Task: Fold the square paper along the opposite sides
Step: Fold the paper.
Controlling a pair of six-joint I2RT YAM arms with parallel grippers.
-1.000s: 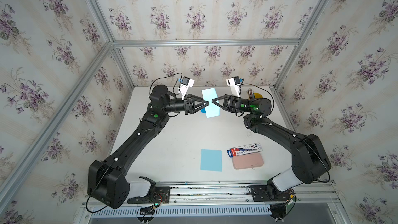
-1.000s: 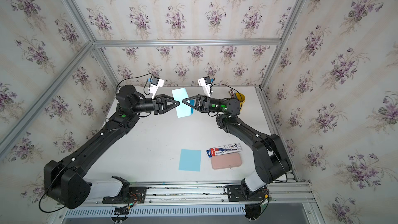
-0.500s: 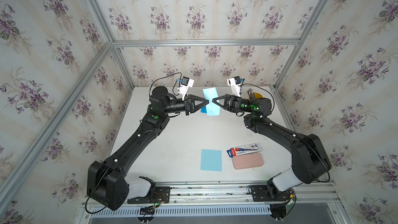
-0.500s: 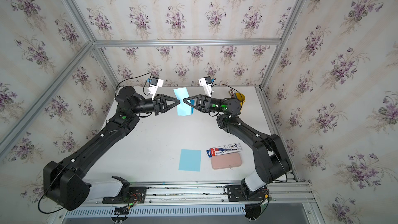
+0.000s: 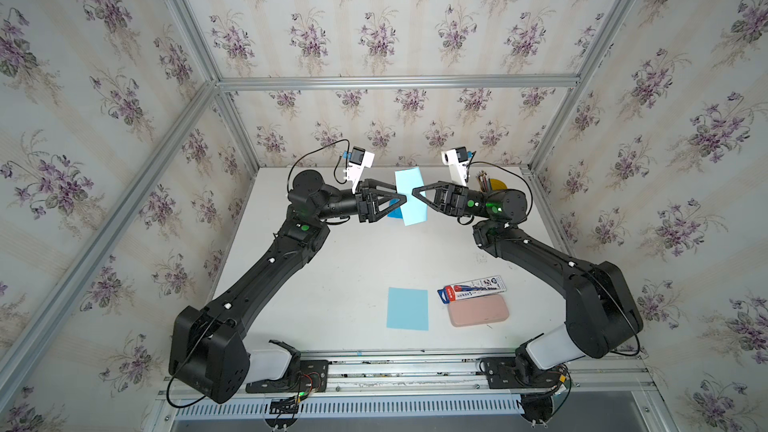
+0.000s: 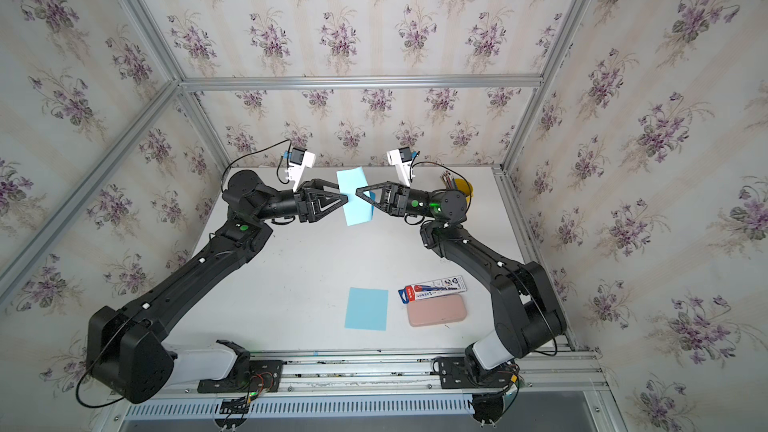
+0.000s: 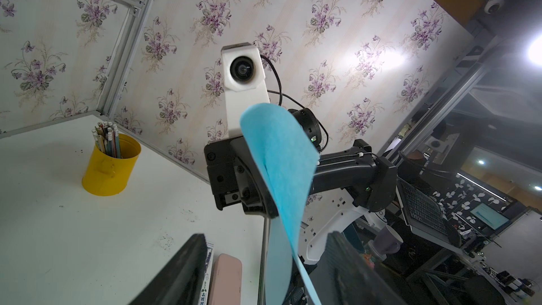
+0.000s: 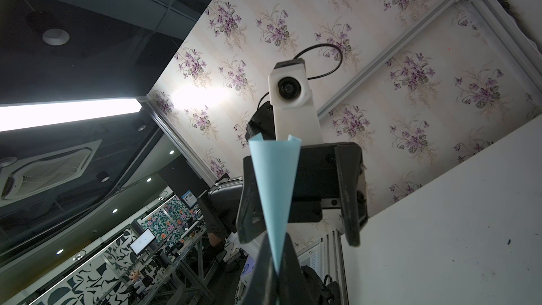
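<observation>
- Since a second ago the left gripper [image 5: 401, 196] has spread its jaws again, while both arms and the sheet between them hang about where they were.
- On the white table [image 5: 332, 268] a spare blue sheet [image 5: 407, 308] lies flat near the front, with a pink case [image 5: 478, 311] and a pen pack [image 5: 471, 286] just beside it. A yellow cup [image 7: 110, 168] of pencils stands at the far corner. All are well apart from the work.
- The left arm [image 5: 266, 276] and right arm [image 5: 540, 255] reach inward over the far half of the table, grippers nearly tip to tip.
- The square paper [image 5: 415, 211] hangs in the air between them, clear of the table. It is bent double: in the right wrist view its two layers meet at the pinch and splay to two corners above.
- The right gripper [image 5: 413, 192] is clamped tight on both layers.
- The left gripper straddles the paper with its fingers [image 8: 247, 200] wide apart, one close beside the sheet, gripping nothing.
- Judged from this, the step in hand is pressing the fold in mid-air, and the layers bow apart, so it looks not yet creased.
- The next move calls for the left jaws to close squarely on the doubled sheet near the bend, with the edges matched. It must not tug against the right gripper's hold, since thin paper will skew or slip.
</observation>
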